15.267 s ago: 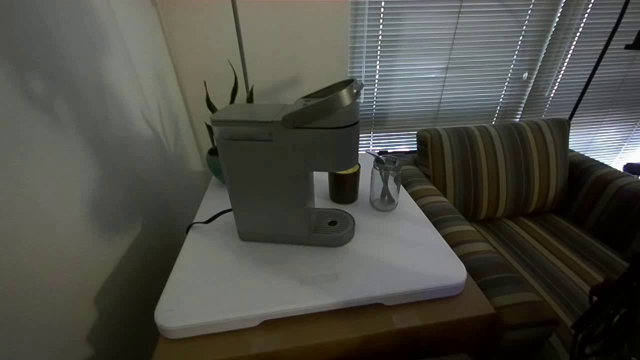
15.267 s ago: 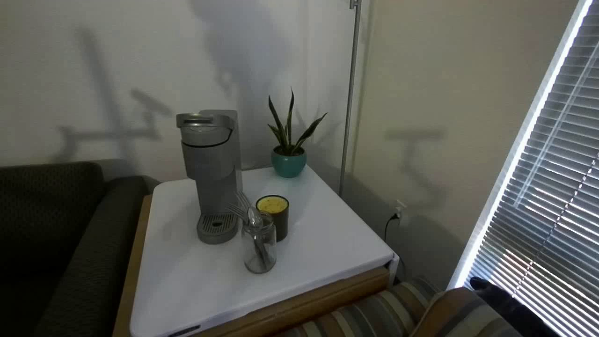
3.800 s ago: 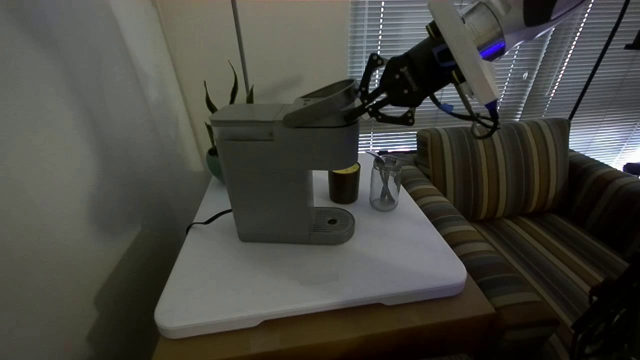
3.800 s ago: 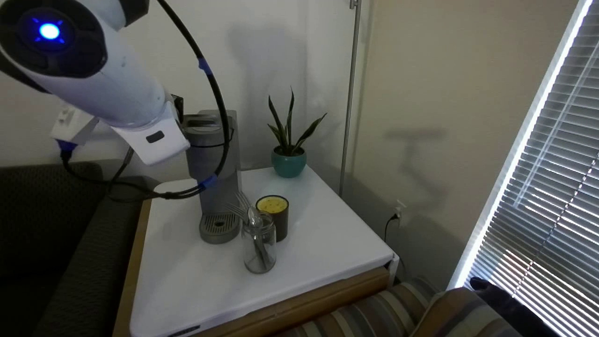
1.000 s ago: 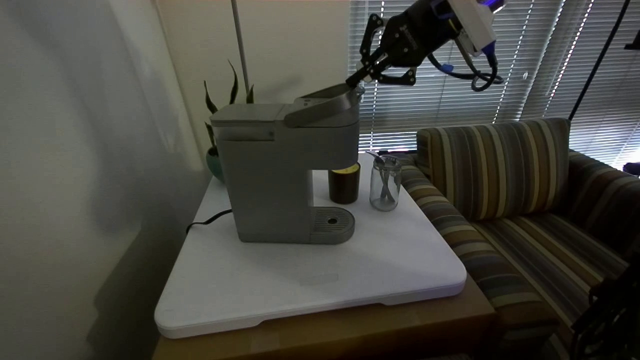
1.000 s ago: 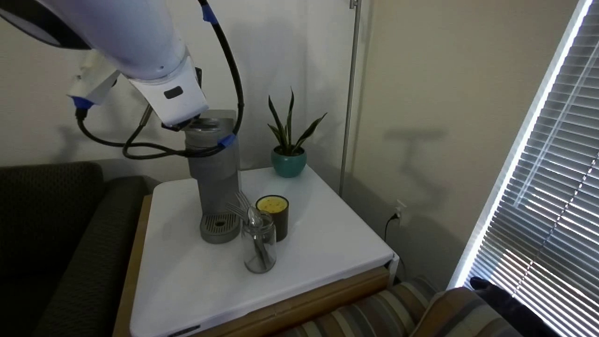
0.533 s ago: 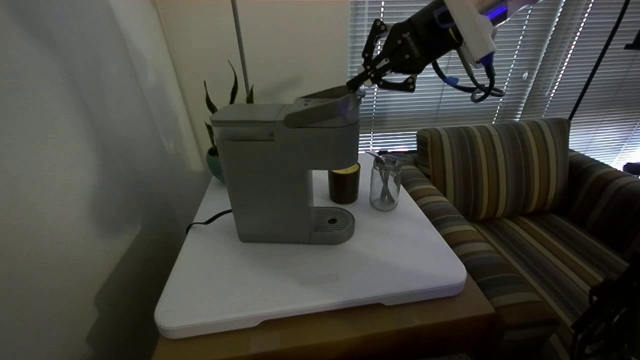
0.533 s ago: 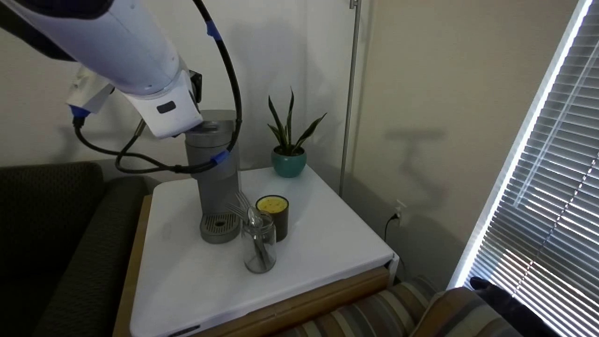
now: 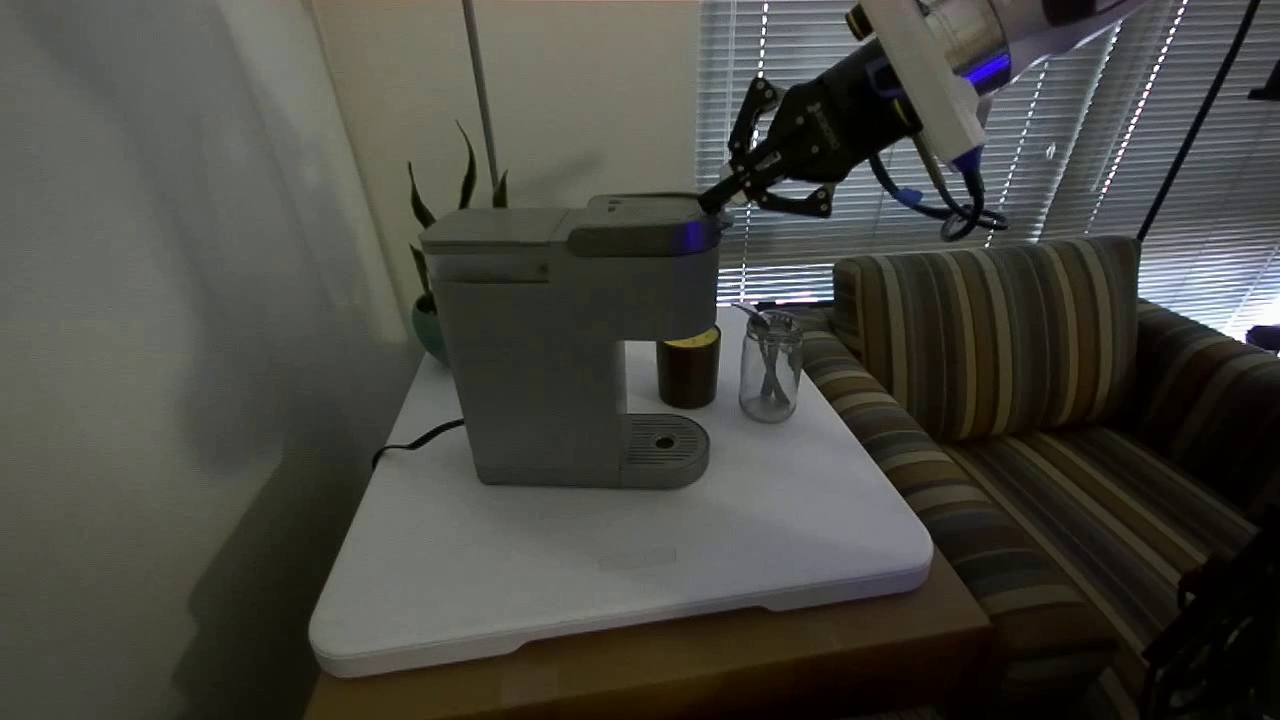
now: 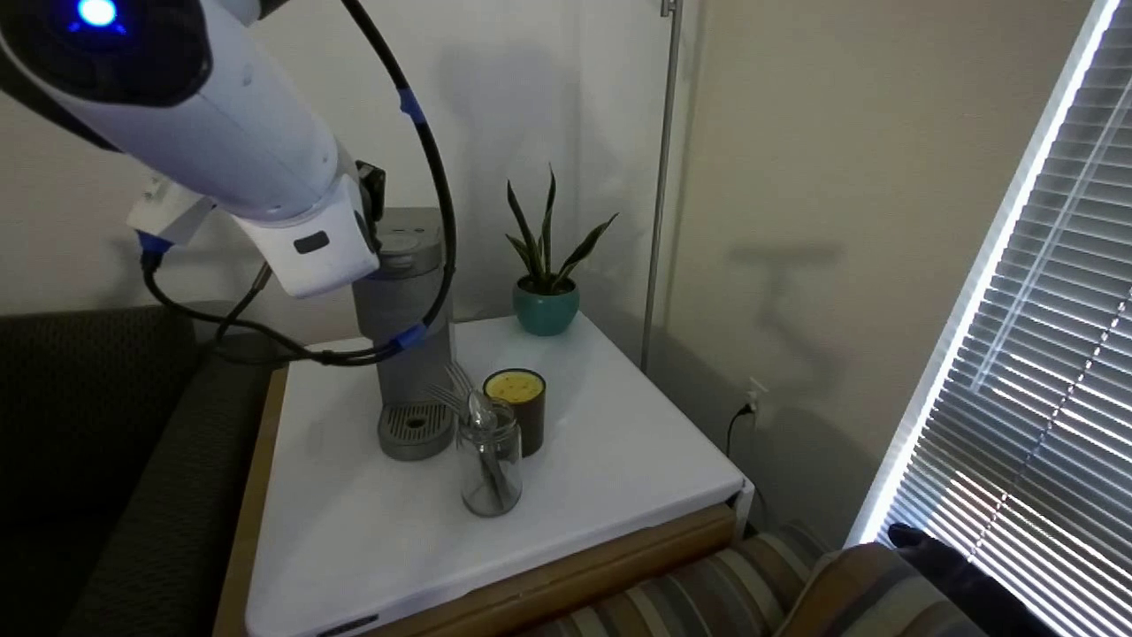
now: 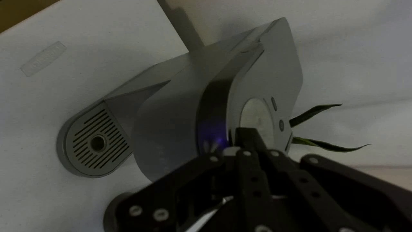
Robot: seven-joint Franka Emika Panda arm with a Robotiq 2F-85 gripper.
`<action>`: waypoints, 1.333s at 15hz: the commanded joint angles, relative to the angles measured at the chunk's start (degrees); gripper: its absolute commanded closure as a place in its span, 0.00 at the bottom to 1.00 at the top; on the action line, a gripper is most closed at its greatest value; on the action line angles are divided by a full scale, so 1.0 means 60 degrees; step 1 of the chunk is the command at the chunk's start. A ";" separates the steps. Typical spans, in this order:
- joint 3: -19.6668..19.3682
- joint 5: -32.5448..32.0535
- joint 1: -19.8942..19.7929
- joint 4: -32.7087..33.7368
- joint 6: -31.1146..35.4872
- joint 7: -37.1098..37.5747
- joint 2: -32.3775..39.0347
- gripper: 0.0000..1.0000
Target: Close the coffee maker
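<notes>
In an exterior view: a white bench (image 9: 500,570) is sitting on a brown base (image 9: 650,660), a pale wall (image 9: 130,300) rising at left, blinds (image 9: 850,110) hanging behind, a striped armchair (image 9: 985,350) standing along the right edge. The coffee maker (image 9: 540,370) is standing upright on the bench, its lid (image 9: 640,240) lying level, a black cord (image 9: 420,437) trailing over the left edge. The hand (image 9: 710,203) is holding its fingers together, tips touching the lid's front. White surface is running from the coffee maker to the near edge.

In an exterior view: the arm (image 10: 256,141) is hiding part of the coffee maker. A glass jar of cutlery (image 10: 491,495) is standing just in front of a dark cup (image 10: 532,429); a potted plant (image 10: 546,310) is occupying the far corner. The bench is leaving room between cup and right edge.

In the wrist view: a rectangular label (image 11: 43,59) is showing on the bench, its lettering too faint to read. The fingertips are meeting at the lid's rim, the drip tray (image 11: 87,141) lying lower left.
</notes>
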 commanded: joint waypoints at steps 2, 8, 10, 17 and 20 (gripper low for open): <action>-0.0112 0.0688 -0.0078 0.0114 -0.0351 -0.0683 0.0769 1.00; -0.0110 0.0661 -0.0126 0.0133 -0.0474 -0.0732 0.0667 1.00; -0.0112 0.0624 -0.0112 0.0075 -0.0341 -0.0754 0.0494 1.00; -0.0482 0.3099 -0.0358 -0.0404 -0.2270 -0.3468 0.0523 1.00; -0.0628 0.4386 -0.0636 -0.0883 -0.4443 -0.4610 0.1024 1.00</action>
